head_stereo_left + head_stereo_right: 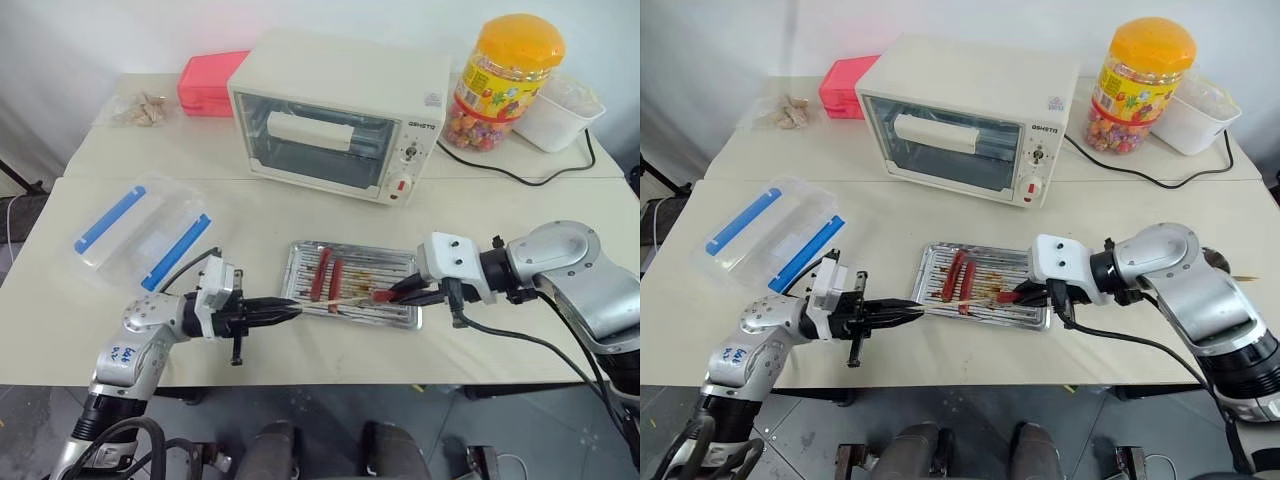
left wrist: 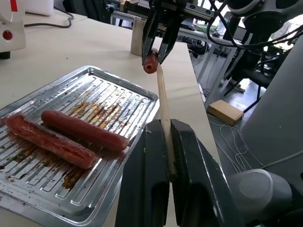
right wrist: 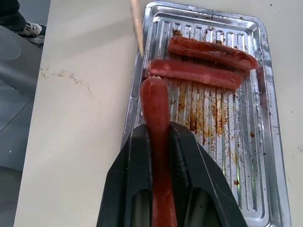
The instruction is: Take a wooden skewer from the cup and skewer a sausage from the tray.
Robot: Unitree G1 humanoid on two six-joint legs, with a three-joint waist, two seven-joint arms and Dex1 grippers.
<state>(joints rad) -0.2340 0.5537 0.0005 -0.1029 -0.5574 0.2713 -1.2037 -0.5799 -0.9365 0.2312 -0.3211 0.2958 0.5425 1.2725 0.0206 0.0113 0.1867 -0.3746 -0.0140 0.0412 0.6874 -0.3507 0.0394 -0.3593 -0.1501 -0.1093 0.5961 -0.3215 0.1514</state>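
The sausage (image 3: 155, 113) is held up over the near right part of the tray (image 1: 300, 262), its long axis running roughly level across the table, free end toward the robot's left. The right gripper (image 1: 398, 292) reaches in from the right, forearm bent across the table edge and angled downward, its two black fingers (image 3: 132, 179) closed snugly around the sausage's rear half. The wooden skewer (image 2: 163, 101) lies along nearly the same line, tip aimed rightward at the sausage's free end; in the left wrist view the tip sits just at or beside that end, contact unclear. The left gripper (image 1: 290, 311) points level to the right from a low, bent arm at the table's near edge, fingers (image 2: 142, 184) pinched tight on the skewer's back end. Two slimmer sausages (image 1: 327, 273) lie side by side on the tray's left half. The cup (image 2: 137, 37) stands on the table beyond the right gripper
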